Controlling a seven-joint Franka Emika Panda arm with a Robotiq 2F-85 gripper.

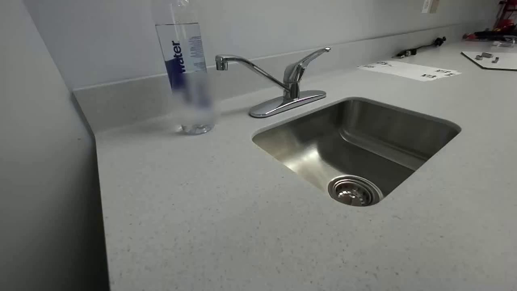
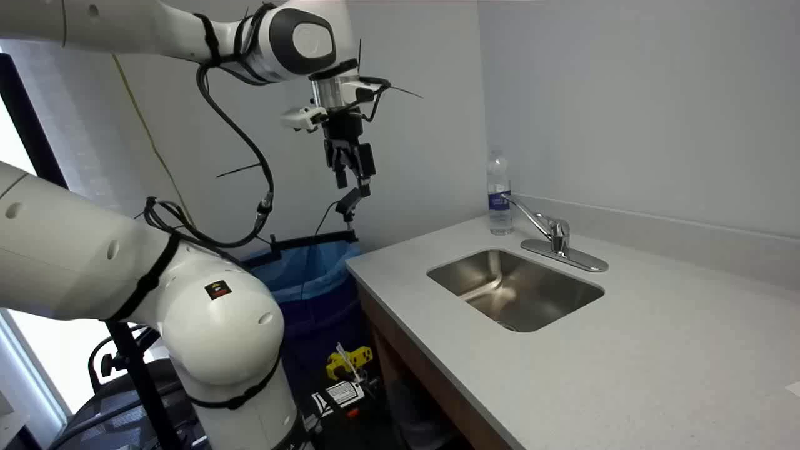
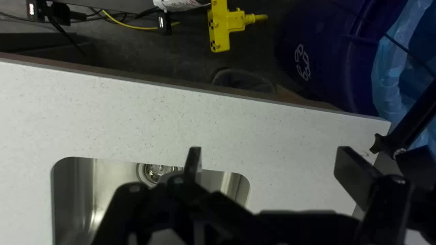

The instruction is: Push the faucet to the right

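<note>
1. A pale grey wall (image 2: 625,94) is met by a light, speckled bench (image 1: 181,222), along whose back a low upstand (image 1: 121,107) is fitted.
2. A metal sink (image 1: 387,125) is set into the bench, and its round drain (image 1: 355,193) is seen in an exterior view.
3. The faucet (image 1: 291,91) is mounted on the bench between the sink and the upstand. Its oval base plate (image 1: 268,108) is laid flat, its lever handle (image 1: 309,62) is angled upward, and its thin spout (image 1: 262,71) is pointed toward a clear bottle (image 1: 183,68) with a blue label.
4. The bottle is stood upright near the upstand, just beside the spout's tip; a narrow gap is left between them.
5. The end effector (image 2: 353,181) is carried, pointing down, by the white arm (image 2: 212,337), well apart from the faucet. Its fingers (image 3: 194,160) are spread widely, with nothing gripped; bench surface is seen between them in the wrist view.
6. Below the bench top, a dark blue bin (image 3: 323,54) with a light blue liner (image 3: 388,78) and a yellow outlet block (image 3: 221,30) are seen.
7. Farther along the bench, a white sheet (image 1: 410,72) with black markings is laid near a dark-edged board (image 1: 503,60), which is cut off by the frame.
</note>
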